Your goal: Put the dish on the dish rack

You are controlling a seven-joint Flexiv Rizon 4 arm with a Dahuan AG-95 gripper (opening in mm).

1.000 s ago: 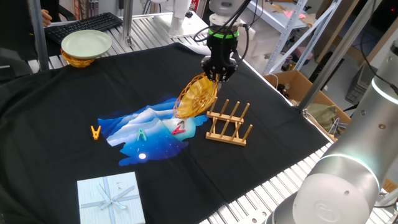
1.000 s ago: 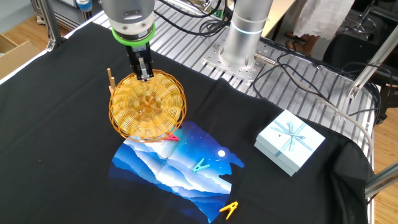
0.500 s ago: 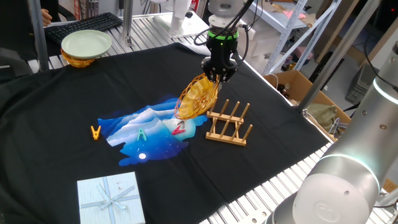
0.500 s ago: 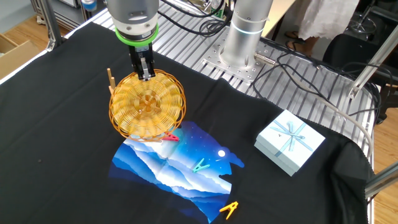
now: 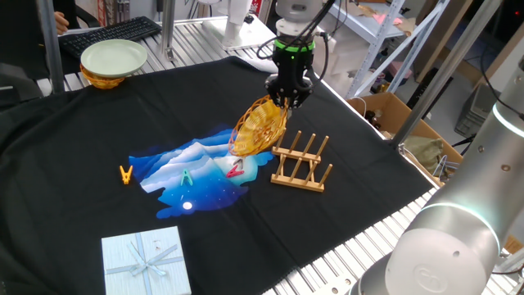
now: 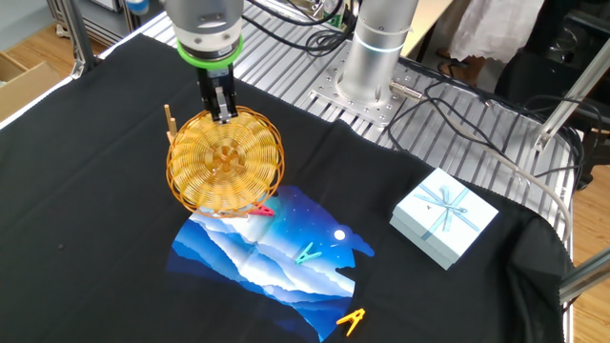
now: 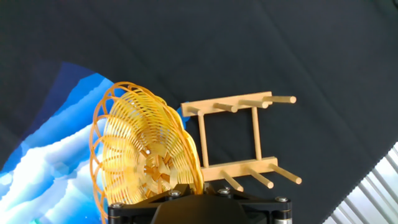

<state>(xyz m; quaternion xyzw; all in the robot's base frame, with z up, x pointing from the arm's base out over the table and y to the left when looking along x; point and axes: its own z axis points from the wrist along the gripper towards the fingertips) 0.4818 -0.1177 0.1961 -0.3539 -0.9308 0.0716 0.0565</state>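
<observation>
The dish [image 5: 259, 128] is a golden woven wicker plate, held on edge by its upper rim in my gripper [image 5: 286, 100], which is shut on it. It hangs above the cloth just left of the dish rack [image 5: 301, 161], a small wooden rack with upright pegs. In the other fixed view the dish [image 6: 226, 159] faces the camera below the gripper [image 6: 220, 107], and only a small part of the rack [image 6: 170, 124] shows behind it. In the hand view the dish [image 7: 144, 154] stands left of the rack [image 7: 237, 137].
A blue printed cloth [image 5: 192, 168] lies under the dish with red [image 5: 236, 170], green [image 5: 187, 177] and orange [image 5: 126, 174] clips nearby. A pale gift box [image 5: 146, 260] sits at the front. A green plate on a wicker bowl [image 5: 113, 59] stands at the back left.
</observation>
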